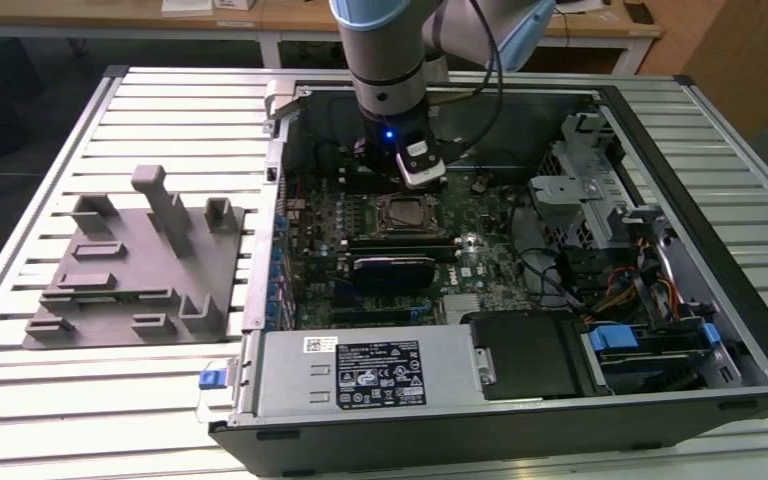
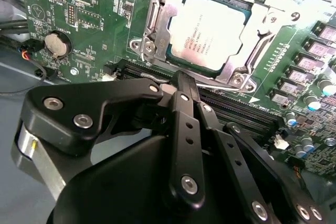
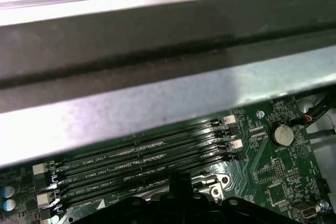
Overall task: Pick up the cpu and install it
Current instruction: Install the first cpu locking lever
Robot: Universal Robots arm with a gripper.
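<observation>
Silvery-white and square, the flat metal-topped cpu (image 2: 210, 34) already lies inside its metal-framed socket (image 2: 157, 30) on the green motherboard (image 2: 94, 14), upper centre of the second wrist view. The black linkage gripper (image 2: 181, 85) fills the lower half of that frame, its fingers drawn together with nothing between them, tips just short of the socket frame. In the exterior view the gripper (image 1: 420, 178) is down behind the socket, over the memory slots near the back wall of the open black computer case (image 1: 518, 430). Placement looks done; judging by this, seating and securing the chip is the step in hand, calling for careful, light contact.
</observation>
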